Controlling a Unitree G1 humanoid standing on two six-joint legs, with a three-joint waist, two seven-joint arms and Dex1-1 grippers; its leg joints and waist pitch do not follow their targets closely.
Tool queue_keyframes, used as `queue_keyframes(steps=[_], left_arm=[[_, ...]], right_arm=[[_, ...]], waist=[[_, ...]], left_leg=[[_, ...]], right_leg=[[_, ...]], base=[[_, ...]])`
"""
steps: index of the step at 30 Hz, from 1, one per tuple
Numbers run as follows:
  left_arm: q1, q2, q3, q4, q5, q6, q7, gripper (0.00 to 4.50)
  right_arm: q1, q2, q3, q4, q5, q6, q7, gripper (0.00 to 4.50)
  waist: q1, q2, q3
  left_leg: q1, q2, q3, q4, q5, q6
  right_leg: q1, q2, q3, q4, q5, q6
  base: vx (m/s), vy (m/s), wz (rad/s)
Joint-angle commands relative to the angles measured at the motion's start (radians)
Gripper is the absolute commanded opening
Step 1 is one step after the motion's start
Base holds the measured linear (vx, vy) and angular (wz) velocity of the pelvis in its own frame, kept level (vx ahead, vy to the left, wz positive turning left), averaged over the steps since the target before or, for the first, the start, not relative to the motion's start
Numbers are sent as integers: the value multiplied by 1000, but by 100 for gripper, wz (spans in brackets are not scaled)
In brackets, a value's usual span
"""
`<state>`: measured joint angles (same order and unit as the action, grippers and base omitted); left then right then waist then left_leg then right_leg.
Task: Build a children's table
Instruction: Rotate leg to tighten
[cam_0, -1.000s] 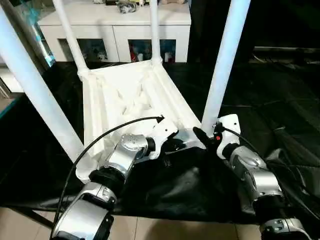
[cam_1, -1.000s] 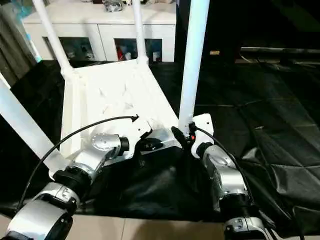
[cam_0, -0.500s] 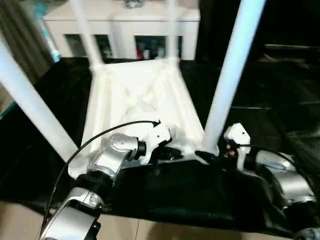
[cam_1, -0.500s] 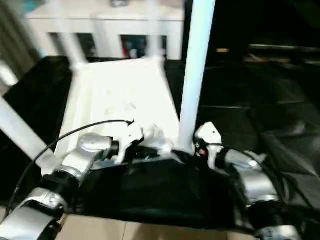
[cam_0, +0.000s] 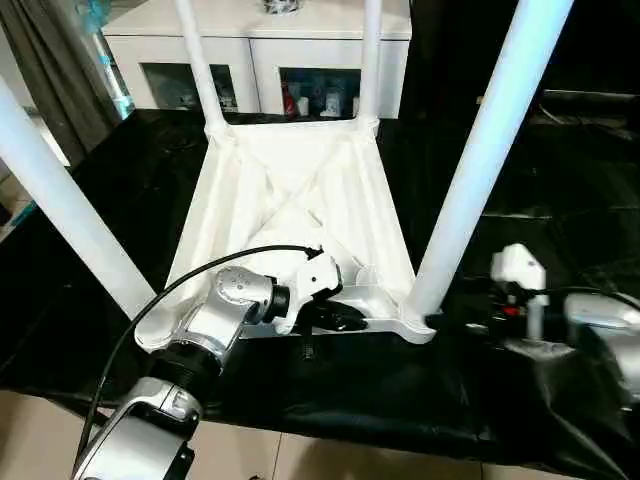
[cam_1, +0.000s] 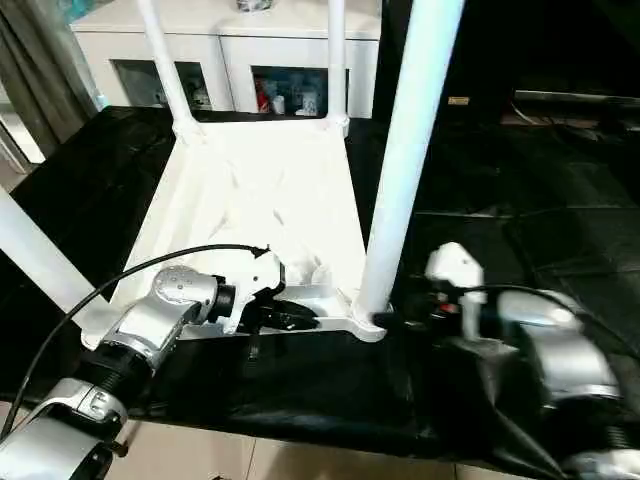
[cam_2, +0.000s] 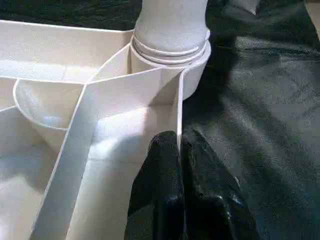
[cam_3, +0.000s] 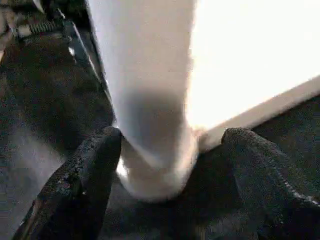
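— Where was the children's table (cam_0: 300, 200) when you looked?

— Upside down on the black-sheeted table (cam_0: 520, 400), ribbed underside up, all four legs standing in the corner sockets. The white cabinet (cam_0: 260, 50) stood behind it.

— And the robot's hands?

— The left gripper (cam_2: 179, 145) was pinched shut on the thin rim wall of the top, at the near edge, close to the near right leg (cam_0: 480, 160). The right gripper (cam_3: 170, 150) stood wide apart, one finger (cam_3: 85, 170) either side of that leg's base by the socket. I couldn't tell whether either finger touched the leg; it had hold of nothing.

— What worried you?

— I couldn't see how deep that leg sat. If it was only loosely in, a knock from those spread fingers could have tilted it in the socket, I thought. And the left grip was on a thin rib; a pull there might have slipped off, or dragged the whole top across the slick sheet, legs swaying.
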<state>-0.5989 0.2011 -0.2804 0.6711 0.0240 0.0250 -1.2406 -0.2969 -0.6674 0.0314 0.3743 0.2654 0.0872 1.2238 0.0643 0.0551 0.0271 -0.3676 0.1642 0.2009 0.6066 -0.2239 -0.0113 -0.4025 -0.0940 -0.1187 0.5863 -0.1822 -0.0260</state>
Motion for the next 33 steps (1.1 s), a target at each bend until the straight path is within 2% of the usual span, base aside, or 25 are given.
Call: queue_keyframes(steps=[1,4,8,11,14,16,19,20,21,23,26,27,29,30,32,33], left_arm=[[13,4,-1,-12,-28,-7,-35,0],[23,14,-11,-26,-35,-21,-65,0],[53,37,-29,-78,-54,-42,-131,0],[61,40,-30,-96,-66,-35,-147,0],[86,47,-35,-151,-102,0,-194,0],[102,47,-35,-180,-114,10,-197,0],[109,48,-34,-185,-107,2,-177,0],[108,49,-11,-182,-103,2,-134,0],[108,49,-8,-183,-104,5,-131,28],[117,60,17,-217,-120,28,-116,55],[133,71,62,-283,-160,65,-100,65],[134,71,72,-291,-166,67,-93,65],[134,67,142,-328,-203,68,-23,97],[134,67,142,-328,-203,68,-23,99],[138,58,211,-351,-226,47,72,102],[144,50,237,-355,-232,40,117,127]], right_arm=[[5,-16,-26,0,1,1,-1,354],[3,-27,-41,19,3,-4,-28,354],[-16,-35,-100,73,-12,4,-140,354],[-25,-24,-124,92,-15,1,-192,354],[-53,29,-172,128,-28,20,-366,354],[-77,74,-203,181,-44,15,-520,354],[-76,105,-217,190,-47,6,-586,354],[-49,176,-247,126,-14,21,-652,354],[-46,182,-249,119,-11,23,-657,360],[-8,237,-265,43,8,36,-706,361],[32,286,-268,-24,3,43,-773,361],[38,294,-267,-33,2,43,-784,361],[85,334,-249,-109,-14,40,-843,361],[85,334,-249,-109,-14,40,-843,361],[143,376,-219,-211,-52,51,-884,361],[160,388,-208,-240,-64,54,-899,361]], waist=[[6,-33,-54],[5,-33,-55],[6,-32,-56],[7,-30,-55],[9,-29,-55],[7,-28,-55],[9,-28,-53],[12,-29,-52],[11,-31,-51],[12,-30,-50],[11,-23,-51],[8,-23,-50],[-2,-28,-46],[-6,-26,-47],[-11,-26,-45],[-12,-21,-45]], left_leg=[[0,77,-35,-59,-50,170],[-1,75,-34,-57,-45,178],[1,79,-34,-58,-26,169],[5,78,-32,-56,-27,170],[5,81,-33,-60,-24,150],[6,77,-32,-59,-20,139],[9,73,-27,-60,-49,118],[8,73,-27,-61,-57,117],[7,75,-27,-62,-60,116],[6,77,-29,-65,-73,108],[9,82,-32,-70,-79,86],[10,82,-31,-72,-87,81],[6,76,-32,-74,-106,70],[7,74,-32,-73,-113,68],[5,73,-32,-74,-116,65],[6,72,-34,-75,-120,64]], right_leg=[[62,-80,61,-61,-165,-204],[61,-80,59,-60,-160,-207],[59,-80,61,-56,-150,-212],[56,-78,61,-55,-139,-221],[57,-82,63,-53,-150,-219],[55,-78,62,-53,-155,-222],[53,-78,65,-59,-190,-213],[54,-78,65,-60,-202,-203],[54,-79,66,-60,-205,-197],[53,-80,65,-62,-233,-178],[50,-81,67,-59,-220,-190],[48,-79,67,-60,-217,-192],[53,-80,68,-62,-208,-192],[54,-80,67,-63,-215,-188],[54,-77,67,-64,-219,-177],[54,-77,66,-65,-221,-175]], base=[[0,0,0],[0,0,0],[0,0,0],[0,0,0],[0,0,0],[0,0,0],[0,0,0],[0,0,0],[0,0,0],[0,0,0],[0,0,0],[0,0,0],[0,0,0],[0,0,0],[0,0,0],[0,0,0]])
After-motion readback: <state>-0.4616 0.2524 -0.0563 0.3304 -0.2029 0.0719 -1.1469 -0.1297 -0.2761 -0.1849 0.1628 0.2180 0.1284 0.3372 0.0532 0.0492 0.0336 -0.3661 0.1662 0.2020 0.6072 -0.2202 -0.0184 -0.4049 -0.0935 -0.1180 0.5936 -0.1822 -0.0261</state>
